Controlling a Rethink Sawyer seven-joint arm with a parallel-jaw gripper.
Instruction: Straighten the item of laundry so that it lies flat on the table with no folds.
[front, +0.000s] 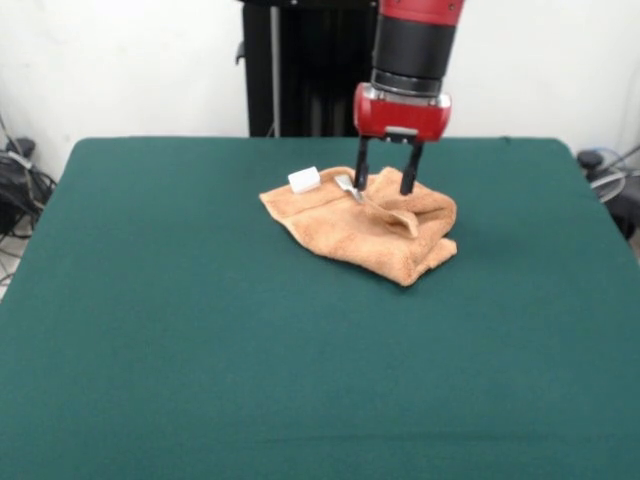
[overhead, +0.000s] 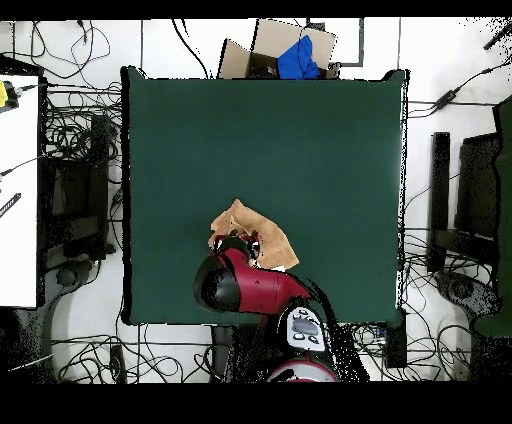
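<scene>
Lying towel (front: 365, 228): crumpled, folded over itself, at about 12 o'clock from the worktop's centre in the front view, toward the robot's side.
Tag (front: 304, 180): white, at the towel's 10 o'clock corner.
Tool (front: 384, 181): fingers parted, tips hovering above the towel, not pinching cloth.
Worktop (front: 200, 350): dark green.
Arm (overhead: 240, 287): red, covering the towel's robot-side edge from overhead.

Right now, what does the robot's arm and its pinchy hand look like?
The arm is a thick round tube, red at the top with a wide black band below. Under that sits a shiny red block with a silvery rim. The gripper has two thin black fingers hanging from it. From overhead, the arm looks like a chunky red and black shape.
</scene>
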